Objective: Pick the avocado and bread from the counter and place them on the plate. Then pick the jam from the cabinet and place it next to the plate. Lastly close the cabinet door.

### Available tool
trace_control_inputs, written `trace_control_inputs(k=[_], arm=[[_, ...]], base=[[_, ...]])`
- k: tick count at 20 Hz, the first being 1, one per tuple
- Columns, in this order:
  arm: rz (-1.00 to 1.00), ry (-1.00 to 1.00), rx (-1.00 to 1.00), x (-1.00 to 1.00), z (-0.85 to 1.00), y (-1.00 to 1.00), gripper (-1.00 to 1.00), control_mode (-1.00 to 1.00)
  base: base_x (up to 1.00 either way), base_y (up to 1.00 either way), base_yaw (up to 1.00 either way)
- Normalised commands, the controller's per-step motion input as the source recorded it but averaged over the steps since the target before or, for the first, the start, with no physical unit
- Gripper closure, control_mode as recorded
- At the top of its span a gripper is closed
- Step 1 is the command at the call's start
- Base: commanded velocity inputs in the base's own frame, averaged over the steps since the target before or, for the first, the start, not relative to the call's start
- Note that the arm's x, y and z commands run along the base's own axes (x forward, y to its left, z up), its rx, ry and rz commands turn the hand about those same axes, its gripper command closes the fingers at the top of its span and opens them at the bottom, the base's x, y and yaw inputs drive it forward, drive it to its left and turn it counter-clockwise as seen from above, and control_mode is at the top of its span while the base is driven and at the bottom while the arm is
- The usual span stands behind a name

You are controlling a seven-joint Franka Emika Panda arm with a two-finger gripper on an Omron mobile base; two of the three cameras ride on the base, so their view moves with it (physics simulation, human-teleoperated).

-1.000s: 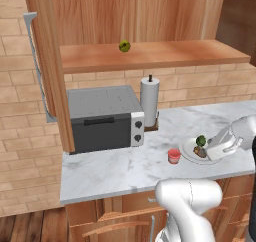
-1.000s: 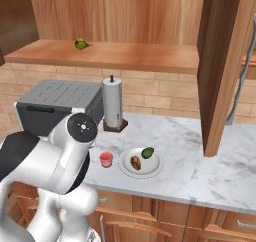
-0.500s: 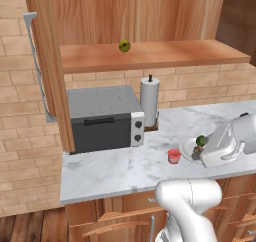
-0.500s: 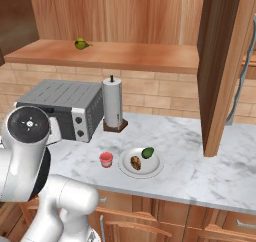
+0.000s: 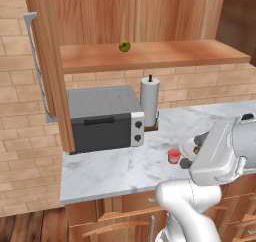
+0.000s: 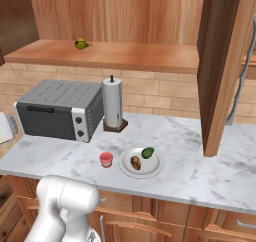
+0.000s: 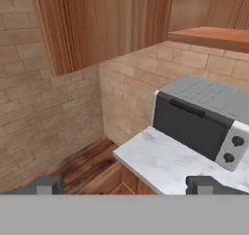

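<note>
The gripper (image 7: 124, 184) has its fingertips (image 7: 43, 184) spread wide with nothing between them, facing the open cabinet door (image 7: 97, 25) and the toaster oven (image 7: 204, 122) at about 3 o'clock in the hand view. On the counter (image 6: 200, 161), the plate (image 6: 141, 163) carries the avocado (image 6: 147, 152) and the bread (image 6: 135, 162). The jam (image 6: 106, 159) stands just beside the plate at 9 o'clock. At 11 o'clock from the plate is a paper-towel roll (image 6: 112, 103). On the cabinet (image 6: 125, 16) shelf above lies a yellow-green fruit (image 6: 80, 44). Both doors stand open.
</note>
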Motion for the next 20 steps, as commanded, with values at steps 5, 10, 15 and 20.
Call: trace_control_inputs(k=[5,10,15,20], arm=[[0.02,-0.17,0.0,-0.44,0.36,0.48,-1.0,-1.0],[0.0,-0.13,0.0,-0.29,0.27,0.56,-1.0,-1.0],[0.0,-0.11,0.01,-0.34,0.2,0.5,-1.0,-1.0],[0.0,-0.13,0.04,-0.28,0.02,0.19,-1.0,-1.0]], base=[[0.0,0.0,0.0],[0.0,0.0,0.0],[0.0,0.0,0.0],[0.0,0.0,0.0]])
